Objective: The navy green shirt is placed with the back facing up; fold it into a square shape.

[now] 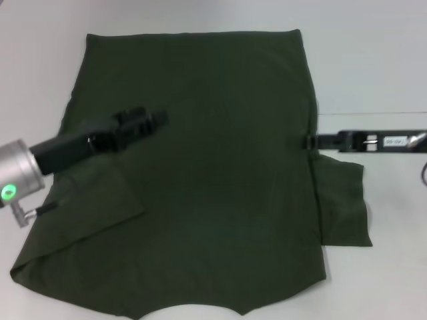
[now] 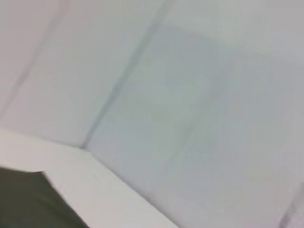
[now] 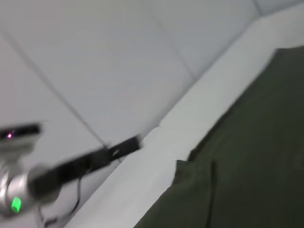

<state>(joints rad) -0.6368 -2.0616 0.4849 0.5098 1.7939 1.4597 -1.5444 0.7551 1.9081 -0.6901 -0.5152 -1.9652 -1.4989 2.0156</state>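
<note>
The navy green shirt (image 1: pixel 213 187) lies spread flat on the white table (image 1: pixel 373 60), plain side up, its straight hem at the far side. Its left sleeve (image 1: pixel 93 200) lies folded in over the body, and its right sleeve (image 1: pixel 343 200) sticks out flat to the side. My left gripper (image 1: pixel 159 120) is over the shirt's left half, reaching toward the middle. My right gripper (image 1: pixel 305 142) is at the shirt's right edge, just above the sleeve. The left wrist view shows one dark corner of the shirt (image 2: pixel 28 202). The right wrist view shows the shirt (image 3: pixel 247 156) and the left arm (image 3: pixel 71 166) farther off.
A seam line in the table (image 1: pixel 373 113) runs along the right side. A thin cable (image 1: pixel 423 175) shows at the right border. Bare table surrounds the shirt on the far side and to the right.
</note>
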